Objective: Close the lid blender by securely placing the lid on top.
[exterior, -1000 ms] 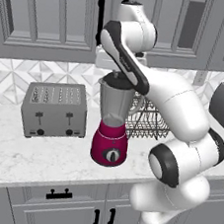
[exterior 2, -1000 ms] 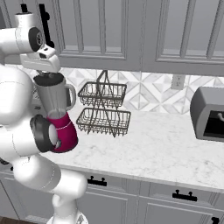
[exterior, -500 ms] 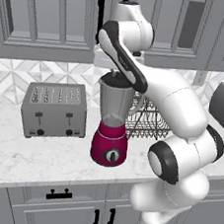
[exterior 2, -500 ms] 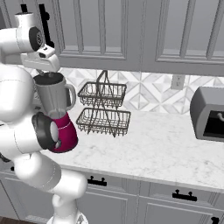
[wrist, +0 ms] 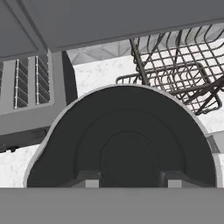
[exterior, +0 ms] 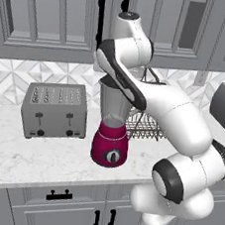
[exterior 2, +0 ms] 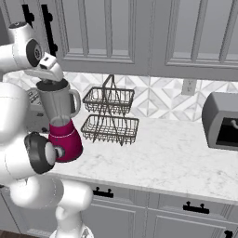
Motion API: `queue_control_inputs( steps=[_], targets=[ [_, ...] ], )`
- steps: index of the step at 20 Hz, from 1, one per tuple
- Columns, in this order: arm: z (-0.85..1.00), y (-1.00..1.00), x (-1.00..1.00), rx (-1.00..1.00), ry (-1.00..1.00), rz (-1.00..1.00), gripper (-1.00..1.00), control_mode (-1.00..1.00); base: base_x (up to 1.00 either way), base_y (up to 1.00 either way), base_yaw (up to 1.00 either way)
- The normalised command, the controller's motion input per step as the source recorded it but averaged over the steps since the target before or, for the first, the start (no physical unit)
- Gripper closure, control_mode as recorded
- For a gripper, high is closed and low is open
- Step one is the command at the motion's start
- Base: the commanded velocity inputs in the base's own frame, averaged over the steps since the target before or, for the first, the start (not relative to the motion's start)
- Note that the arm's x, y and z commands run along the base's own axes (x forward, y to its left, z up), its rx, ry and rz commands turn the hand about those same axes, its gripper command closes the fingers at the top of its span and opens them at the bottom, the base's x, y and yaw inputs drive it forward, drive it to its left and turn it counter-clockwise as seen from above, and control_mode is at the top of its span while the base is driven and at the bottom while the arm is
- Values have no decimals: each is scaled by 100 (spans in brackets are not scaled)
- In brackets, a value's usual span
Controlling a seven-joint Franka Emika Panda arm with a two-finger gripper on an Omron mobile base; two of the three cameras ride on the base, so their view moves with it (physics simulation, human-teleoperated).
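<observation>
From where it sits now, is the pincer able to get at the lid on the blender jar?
Probably yes. The pincer sits right over the lid, a fingertip showing on either side of the raised centre, atop the blender. Nothing stands between them; the wire basket rack is off to the side.

In the left base view our arm covers the blender (exterior: 111,134) jar's mouth. The hand view's bottom edge cuts the lid (wrist: 124,144), hiding our end effector (wrist: 129,183) fingertips' contact.
</observation>
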Motion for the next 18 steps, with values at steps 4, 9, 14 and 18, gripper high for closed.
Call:
queue_control_inputs(
  steps=[4, 9, 14, 18],
  targets=[
    [-22, 0, 27, 0, -19, 0, -100, -100, 0, 0, 0],
    [10, 0, 0, 0, 0, -2, -100, -100, 0, 0, 0],
    [14, 0, -14, 0, -5, -4, -100, -100, 0, 0, 0],
    [-1, 9, -81, -4, -20, -3, -100, -100, 0, 0, 0]
  ],
)
